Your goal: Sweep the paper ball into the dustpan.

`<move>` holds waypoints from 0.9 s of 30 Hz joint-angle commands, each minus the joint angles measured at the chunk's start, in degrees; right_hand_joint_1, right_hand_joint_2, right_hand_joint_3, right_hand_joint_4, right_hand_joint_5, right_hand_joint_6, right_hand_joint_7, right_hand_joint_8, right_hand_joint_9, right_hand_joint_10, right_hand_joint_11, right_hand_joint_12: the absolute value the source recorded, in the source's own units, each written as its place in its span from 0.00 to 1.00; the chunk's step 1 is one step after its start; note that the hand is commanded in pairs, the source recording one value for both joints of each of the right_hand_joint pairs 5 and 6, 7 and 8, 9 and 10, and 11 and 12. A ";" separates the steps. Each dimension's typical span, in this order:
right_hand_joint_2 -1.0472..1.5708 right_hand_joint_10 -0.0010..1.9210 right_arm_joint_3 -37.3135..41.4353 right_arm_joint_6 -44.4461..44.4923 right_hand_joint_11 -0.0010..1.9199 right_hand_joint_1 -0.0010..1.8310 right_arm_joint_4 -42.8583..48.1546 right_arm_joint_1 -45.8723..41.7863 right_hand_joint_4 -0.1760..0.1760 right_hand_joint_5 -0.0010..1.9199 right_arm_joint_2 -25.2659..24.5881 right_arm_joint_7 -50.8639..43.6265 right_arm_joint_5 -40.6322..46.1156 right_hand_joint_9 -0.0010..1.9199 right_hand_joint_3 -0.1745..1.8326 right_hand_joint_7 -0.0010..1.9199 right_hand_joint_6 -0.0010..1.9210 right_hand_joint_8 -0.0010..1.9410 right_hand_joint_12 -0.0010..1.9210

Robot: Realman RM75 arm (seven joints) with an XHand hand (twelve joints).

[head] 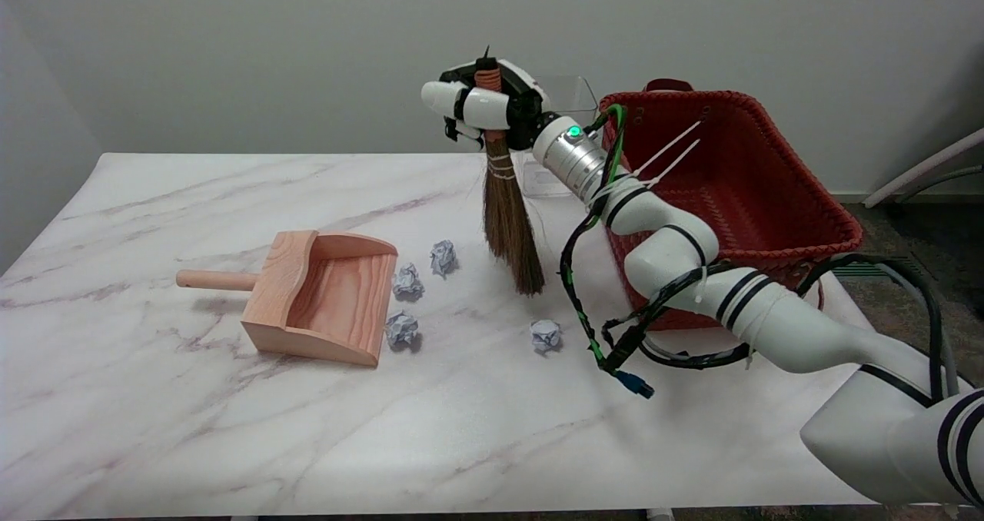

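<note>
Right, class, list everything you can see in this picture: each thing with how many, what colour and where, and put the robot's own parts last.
Paper balls: four, white-grey, on the table right of the dustpan; three near its open mouth, one further right.
Dustpan: one, light wood, left of centre, handle pointing left.
Broom: one, brown bristles, reddish handle, held upright, bristle tips at or just above the table.
Basket: one, red, woven, at the table's right side.
Clear container: one, see-through, behind the hand, partly hidden.
Table: one, white marble pattern.
Right arm: one, white with black bands, with cables, from the lower right.
Right hand: one, black and white, grips the broom handle.
</note>
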 commanded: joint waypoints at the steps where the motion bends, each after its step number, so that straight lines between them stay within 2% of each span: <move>1: 0.99 0.96 -1.88 4.67 0.90 0.64 -11.93 1.21 0.50 1.00 -9.32 -0.19 -10.30 0.96 0.26 1.00 1.00 0.99 0.90; 8: 0.98 0.96 -2.29 4.26 0.90 0.64 -10.60 -0.26 0.50 1.00 -13.24 -0.19 -5.03 0.96 0.26 1.00 1.00 0.99 0.90; 12: 0.99 0.97 -2.35 0.14 0.91 0.64 -6.82 -1.08 0.50 1.00 -16.52 -0.19 -1.42 0.97 0.27 1.00 1.00 0.99 0.91; 17: 1.00 0.97 -2.95 -1.11 0.91 0.63 -6.32 -0.73 0.50 1.00 -20.52 -0.19 0.29 0.98 0.27 1.00 1.00 0.99 0.91; 27: 1.00 0.98 -3.39 -5.00 0.93 0.63 -5.86 2.06 0.50 1.00 -23.81 -0.19 5.09 0.99 0.27 1.00 1.00 0.99 0.93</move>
